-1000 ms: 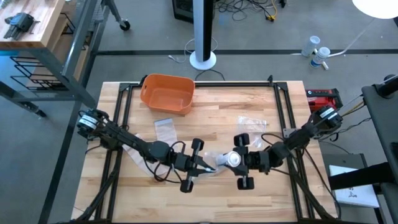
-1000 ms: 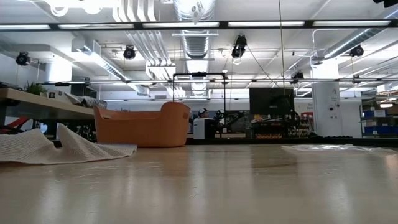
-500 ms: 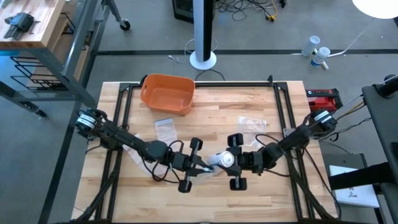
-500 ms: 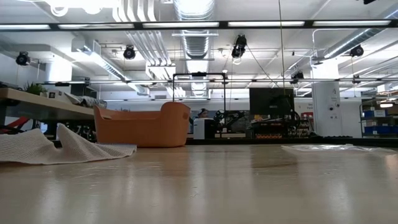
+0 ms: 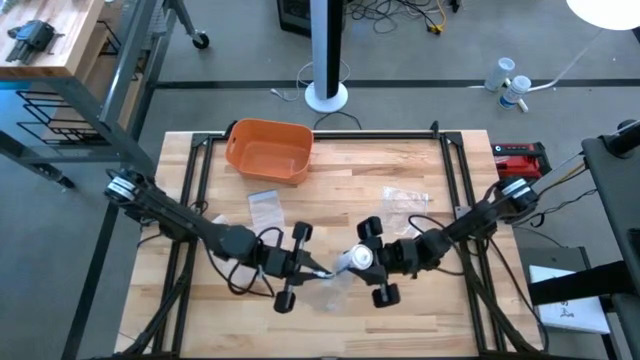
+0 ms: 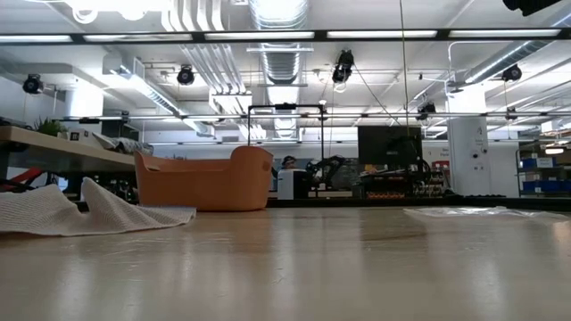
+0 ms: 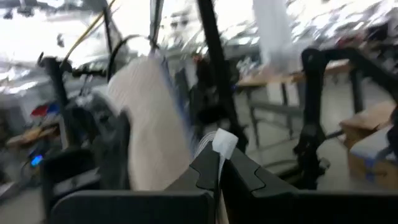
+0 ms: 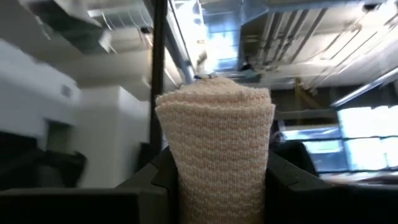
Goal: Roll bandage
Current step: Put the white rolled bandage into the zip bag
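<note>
Bandage point(image 5: 352, 261) now left, between grippers

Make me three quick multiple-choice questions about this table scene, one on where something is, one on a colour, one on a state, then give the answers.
1. Where is the bin?
A. far left part of the table
B. near right corner
C. between the grippers

2. What colour is the bin?
A. blue
B. orange
C. green

3. What is the right gripper doing?
A. hanging open
B. holding the bin
C. shut on the bandage roll

Answers:
1 A: in the high view the bin sits at the table's far edge, left of middle.
2 B: it is orange in the high and low views.
3 C: the right wrist view shows the bandage roll clamped in the right gripper, while the left gripper pinches the bandage's loose end.
</note>
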Available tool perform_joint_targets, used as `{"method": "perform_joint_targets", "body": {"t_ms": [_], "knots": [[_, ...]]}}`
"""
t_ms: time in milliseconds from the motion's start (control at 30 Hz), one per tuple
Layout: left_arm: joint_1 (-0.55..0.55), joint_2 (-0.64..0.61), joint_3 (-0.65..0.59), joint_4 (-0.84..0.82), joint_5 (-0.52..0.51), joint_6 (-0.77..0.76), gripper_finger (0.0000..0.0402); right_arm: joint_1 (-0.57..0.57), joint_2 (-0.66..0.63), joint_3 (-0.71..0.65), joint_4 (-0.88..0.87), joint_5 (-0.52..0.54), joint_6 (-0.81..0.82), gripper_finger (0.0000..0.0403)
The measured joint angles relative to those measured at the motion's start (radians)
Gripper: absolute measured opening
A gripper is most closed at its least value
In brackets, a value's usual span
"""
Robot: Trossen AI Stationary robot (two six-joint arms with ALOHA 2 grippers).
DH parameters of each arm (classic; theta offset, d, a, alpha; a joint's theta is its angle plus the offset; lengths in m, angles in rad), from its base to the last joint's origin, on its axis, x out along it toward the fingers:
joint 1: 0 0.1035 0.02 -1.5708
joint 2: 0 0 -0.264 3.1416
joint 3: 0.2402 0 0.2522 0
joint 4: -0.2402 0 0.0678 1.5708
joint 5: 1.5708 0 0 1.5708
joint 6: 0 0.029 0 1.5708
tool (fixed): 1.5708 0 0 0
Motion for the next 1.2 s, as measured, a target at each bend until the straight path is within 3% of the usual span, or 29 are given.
{"method": "perform_joint_targets", "body": {"t_ms": [333,500,667,833,967,1200], "knots": [[-0.014,-0.023,-0.002,-0.072,-0.121,-0.005,0.0,0.002,0.001,-0.003,-0.015,-0.149,0.08,0.0118],[-0.014,-0.023,-0.002,-0.068,-0.125,-0.011,0.0,-0.004,0.003,-0.003,-0.039,-0.196,0.077,0.0119],[-0.014,-0.02,-0.002,-0.093,-0.127,-0.02,0.0,-0.01,0.001,-0.002,-0.044,-0.158,0.048,0.0117],[-0.014,-0.02,-0.002,-0.15,-0.246,-0.038,0.0,-0.014,0.0,0.017,-0.079,-0.15,0.11,0.0118],[-0.002,-0.019,-0.002,-0.184,-0.262,-0.093,0.0,-0.022,0.0,0.027,-0.192,-0.138,0.155,0.0116],[0.003,-0.018,-0.003,-0.24,-0.223,-0.159,0.0,-0.029,-0.013,-0.008,-0.244,0.02,0.053,0.0118]]}}
